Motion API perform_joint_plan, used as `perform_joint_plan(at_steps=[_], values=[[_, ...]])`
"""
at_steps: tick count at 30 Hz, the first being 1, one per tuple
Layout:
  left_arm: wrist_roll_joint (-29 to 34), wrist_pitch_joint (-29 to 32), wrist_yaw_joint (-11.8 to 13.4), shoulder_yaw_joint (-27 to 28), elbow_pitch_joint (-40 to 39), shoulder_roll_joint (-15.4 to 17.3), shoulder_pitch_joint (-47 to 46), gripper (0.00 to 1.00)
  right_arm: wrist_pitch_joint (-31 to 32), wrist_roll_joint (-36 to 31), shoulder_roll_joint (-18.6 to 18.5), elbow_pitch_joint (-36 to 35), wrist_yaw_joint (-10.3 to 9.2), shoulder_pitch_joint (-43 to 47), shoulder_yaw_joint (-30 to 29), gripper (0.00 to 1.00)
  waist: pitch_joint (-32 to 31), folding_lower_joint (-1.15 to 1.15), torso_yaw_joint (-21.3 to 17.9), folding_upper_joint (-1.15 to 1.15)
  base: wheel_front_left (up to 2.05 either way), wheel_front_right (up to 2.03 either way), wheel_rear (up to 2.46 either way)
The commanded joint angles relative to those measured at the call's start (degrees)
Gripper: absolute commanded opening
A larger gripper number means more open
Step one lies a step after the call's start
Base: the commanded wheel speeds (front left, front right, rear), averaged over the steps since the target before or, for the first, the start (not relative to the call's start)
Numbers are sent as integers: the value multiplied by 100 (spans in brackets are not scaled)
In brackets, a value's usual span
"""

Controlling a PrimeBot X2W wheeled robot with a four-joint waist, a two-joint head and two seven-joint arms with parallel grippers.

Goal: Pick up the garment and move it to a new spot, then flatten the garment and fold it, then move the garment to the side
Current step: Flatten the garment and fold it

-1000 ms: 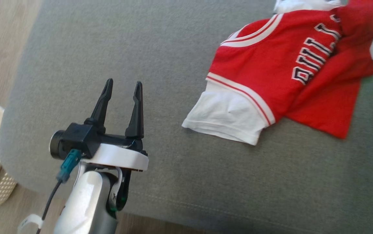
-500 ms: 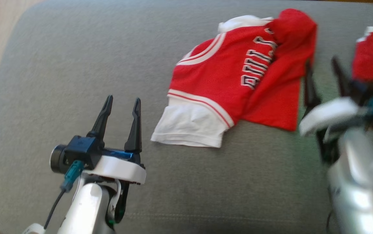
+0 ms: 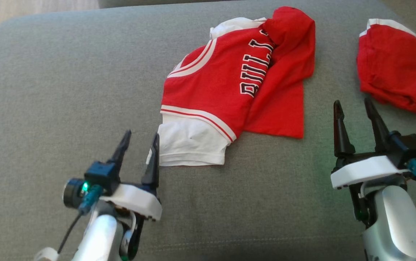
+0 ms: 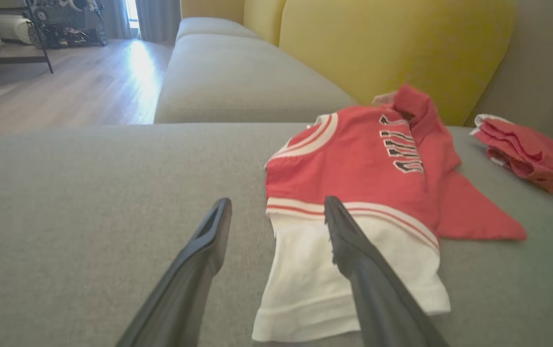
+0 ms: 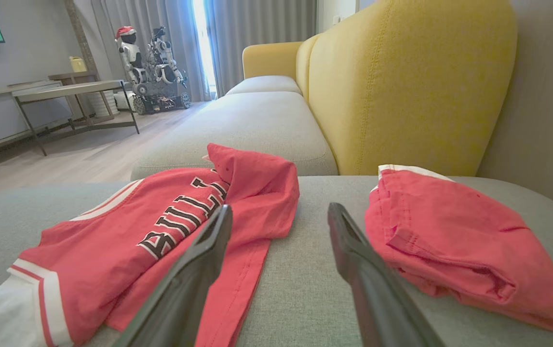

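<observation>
The garment (image 3: pixel 226 87), a red jersey with white sleeves and black "BULLS" print, lies crumpled on the grey sofa seat (image 3: pixel 66 83). One white sleeve points toward me and the upper part is folded over itself. My left gripper (image 3: pixel 139 142) hovers open just left of that sleeve, holding nothing. In the left wrist view the garment (image 4: pixel 353 168) lies ahead with the sleeve under the right finger (image 4: pixel 353 250). My right gripper (image 3: pixel 353 108) is open and empty, right of the garment's red hem. The right wrist view has the garment (image 5: pixel 127 241) at left.
A smaller plain red bundle (image 3: pixel 396 69) with thin white trim lies on the seat at the far right, close to my right gripper. A yellow backrest (image 5: pixel 401 82) rises behind the seat. Wooden floor (image 4: pixel 54 91), a low table (image 5: pixel 74 94) and another robot (image 5: pixel 151 67) are off to the left.
The head camera swung right, so the whole picture shifted: the garment now sits centred and the red bundle and my right gripper came fully into view. Both grippers stayed open.
</observation>
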Motion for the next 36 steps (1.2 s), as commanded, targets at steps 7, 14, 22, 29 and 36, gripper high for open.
perform_joint_plan(at_steps=[7, 14, 22, 29, 36], values=[[19, -29, -80, -36, 1059, 41, -357, 100, 90, 133, 15, -380, -5, 45, 179, 100, 68, 0, -91, 0, 0, 0, 0], [-87, -29, -12, -67, 1499, 41, -656, 100, 123, 151, 15, -412, -5, 66, 160, 100, 99, 0, -130, 0, 0, 0, 0], [-173, 0, -42, -118, 2048, 42, -883, 100, 128, 151, 16, -395, -5, 55, 171, 100, 130, 0, -193, 0, 0, 0, 0], [-318, -14, -108, -183, 2387, 41, -1030, 98, 115, 155, 16, -369, -5, 58, 150, 100, 133, 0, -210, 0, 0, 0, 0], [-519, -26, -178, -203, 2285, 41, -1029, 0, 310, 215, 16, -152, -5, 129, 193, 100, 65, 0, -101, 0, 0, 0, 0]])
